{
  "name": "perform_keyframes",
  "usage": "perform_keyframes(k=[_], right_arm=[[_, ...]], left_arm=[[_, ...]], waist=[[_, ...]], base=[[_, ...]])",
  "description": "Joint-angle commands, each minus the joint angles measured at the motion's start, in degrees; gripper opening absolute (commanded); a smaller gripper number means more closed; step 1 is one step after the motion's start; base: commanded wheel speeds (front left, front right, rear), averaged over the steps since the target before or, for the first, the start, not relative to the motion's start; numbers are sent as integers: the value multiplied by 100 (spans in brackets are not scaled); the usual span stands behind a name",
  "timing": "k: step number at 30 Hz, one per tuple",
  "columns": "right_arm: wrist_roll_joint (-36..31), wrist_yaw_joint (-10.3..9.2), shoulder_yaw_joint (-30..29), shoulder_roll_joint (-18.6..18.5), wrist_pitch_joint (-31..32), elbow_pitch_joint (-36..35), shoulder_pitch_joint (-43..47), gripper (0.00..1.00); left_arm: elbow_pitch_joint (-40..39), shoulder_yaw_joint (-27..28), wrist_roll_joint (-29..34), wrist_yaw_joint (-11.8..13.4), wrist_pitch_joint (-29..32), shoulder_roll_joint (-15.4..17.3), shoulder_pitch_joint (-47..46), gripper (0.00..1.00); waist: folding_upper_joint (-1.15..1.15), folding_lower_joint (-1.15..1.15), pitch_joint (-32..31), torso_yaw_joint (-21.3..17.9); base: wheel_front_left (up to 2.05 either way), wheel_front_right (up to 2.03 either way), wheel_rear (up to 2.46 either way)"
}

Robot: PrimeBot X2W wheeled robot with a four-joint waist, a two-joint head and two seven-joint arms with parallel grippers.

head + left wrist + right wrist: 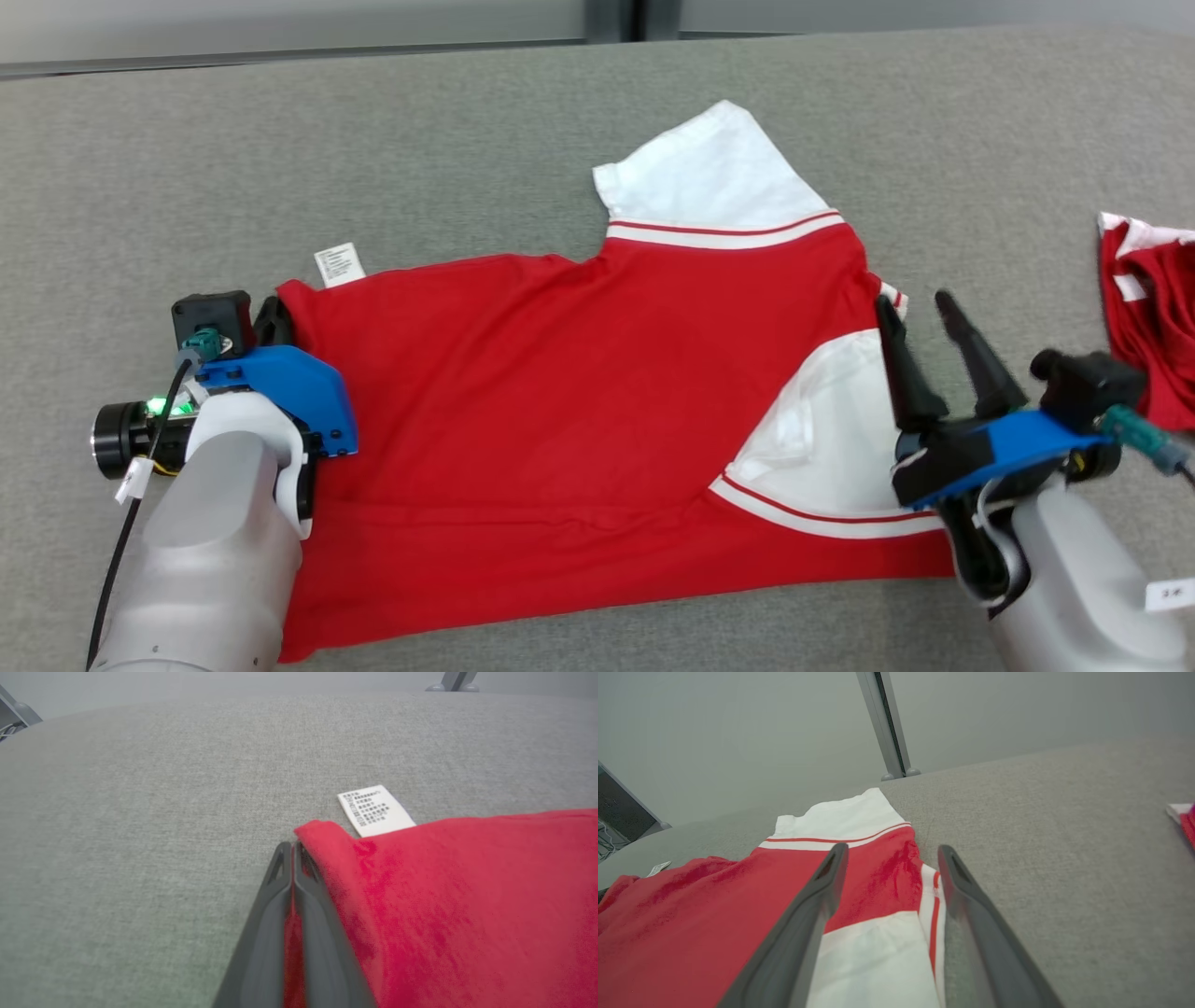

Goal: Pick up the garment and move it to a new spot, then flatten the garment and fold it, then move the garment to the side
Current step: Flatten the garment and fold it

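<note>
The garment (560, 392) is a red shirt with white, red-striped sleeves, spread across the grey table (467, 140). A white care label (338, 264) sticks out at its far left corner. My left gripper (271, 322) is at that corner, mostly hidden behind its wrist. In the left wrist view the left gripper (293, 847) is shut, with a strip of the red garment (444, 905) pinched between its fingers, just beside the label (376, 810). My right gripper (920, 313) stands open over the shirt's right edge. Its fingers (822, 896) straddle the garment (691, 914) near a white sleeve.
Another red and white cloth (1153, 317) lies bunched at the table's right edge and peeks in at the right edge of the right wrist view. Bare grey table surface stretches behind and to the left of the shirt. A metal post (887, 723) stands beyond the far edge.
</note>
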Motion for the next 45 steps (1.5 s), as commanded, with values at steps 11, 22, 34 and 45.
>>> perform_keyframes(k=[11,22,34,45], right_arm=[[-259,1,-8,-548,-20,531,-1243,100],[-246,1,474,-1101,740,2127,-2899,100],[-275,1,786,-1407,1563,3237,-3994,100],[-184,1,1039,-1376,567,3259,-4303,0]], left_arm=[[-646,-104,42,129,-334,-184,102,0],[-1531,-446,118,123,-347,-499,-80,0],[-2345,-1576,-727,419,-348,-551,-238,0],[-2545,-1515,-901,895,-349,-498,-189,0]], waist=[[0,0,44,633],[0,0,660,1379],[0,0,1216,2001],[0,0,1156,1697]], base=[[0,0,0],[0,0,0],[0,0,0],[0,0,0]])
